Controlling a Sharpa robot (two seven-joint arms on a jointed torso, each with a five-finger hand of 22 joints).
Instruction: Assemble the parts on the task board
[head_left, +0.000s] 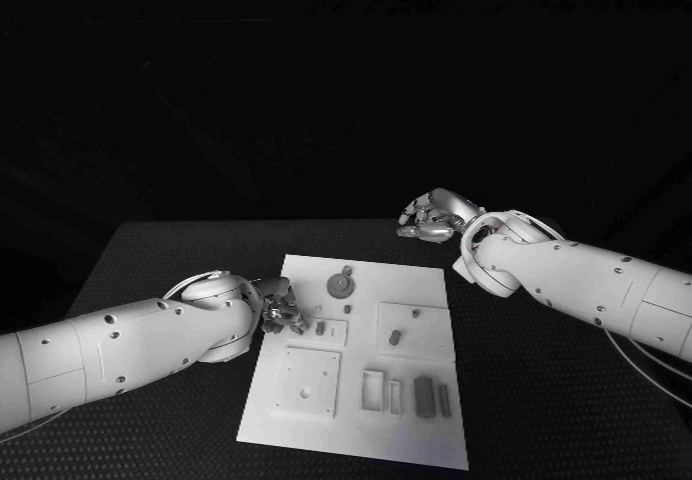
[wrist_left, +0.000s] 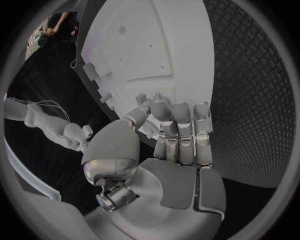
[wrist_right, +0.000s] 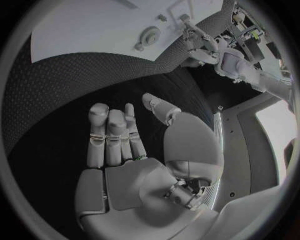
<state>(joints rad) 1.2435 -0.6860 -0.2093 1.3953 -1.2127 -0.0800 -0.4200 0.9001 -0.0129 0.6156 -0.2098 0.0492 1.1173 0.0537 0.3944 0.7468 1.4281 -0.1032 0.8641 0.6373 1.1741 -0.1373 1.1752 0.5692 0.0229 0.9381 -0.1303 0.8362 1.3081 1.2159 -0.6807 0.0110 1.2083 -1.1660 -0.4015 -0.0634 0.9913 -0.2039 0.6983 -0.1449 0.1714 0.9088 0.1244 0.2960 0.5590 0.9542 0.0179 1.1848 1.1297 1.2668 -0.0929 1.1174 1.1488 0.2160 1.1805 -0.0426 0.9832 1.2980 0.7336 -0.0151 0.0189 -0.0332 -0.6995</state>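
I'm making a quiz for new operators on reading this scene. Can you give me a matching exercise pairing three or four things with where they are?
Things:
1. left hand
2. right hand
3. round part
4. task board

Places:
A. on the far end of the board
B. beyond the board's far right corner, over the black table
C. at the board's left edge
D. flat on the middle of the table

Pairs: 1-C, 2-B, 3-A, 4-D

Whether the left hand (head_left: 277, 308) fingers (wrist_left: 164, 117) hold a part at the task board (head_left: 418, 270) edge is unclear.
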